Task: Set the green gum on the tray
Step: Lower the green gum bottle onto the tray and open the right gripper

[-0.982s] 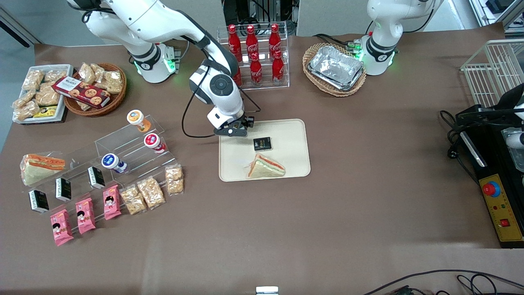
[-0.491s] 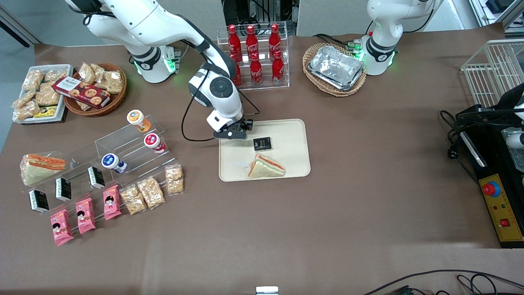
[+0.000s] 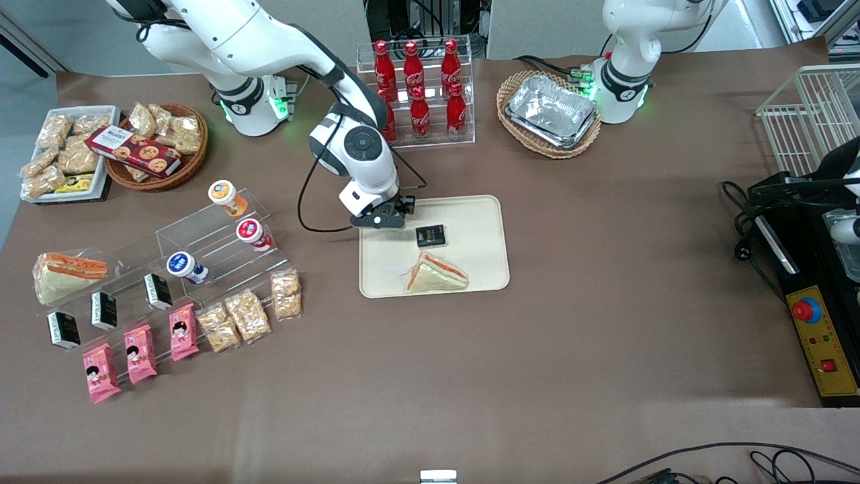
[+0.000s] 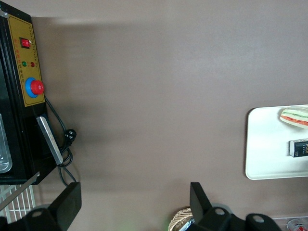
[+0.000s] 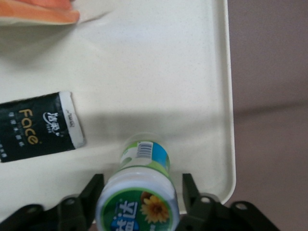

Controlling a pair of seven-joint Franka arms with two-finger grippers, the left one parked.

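The green gum [image 5: 144, 156], a small white bottle with a green-rimmed lid and a flower on top, stands upright on the cream tray [image 5: 168, 72] near one corner, beside its low rim. My right gripper [image 5: 142, 185] is straight above it with its black fingers [image 5: 92, 192] on either side of the lid. A sliver of tray shows between the lid and one finger, so the jaws stand open around the bottle. In the front view the gripper [image 3: 381, 216] hangs over the tray's [image 3: 470, 228] corner nearest the working arm's base and hides the gum.
A black Face packet [image 5: 33, 127] and a wrapped sandwich [image 3: 435, 274] lie on the tray. A clear rack with orange- [image 3: 222, 192], red- [image 3: 248, 230] and blue-lidded [image 3: 180, 263] bottles stands toward the working arm's end. Cola bottles [image 3: 416, 87] stand farther from the camera.
The wrist shifted slightly between one second and half a second ago, drawing a little toward the front camera. Since then it has not moved.
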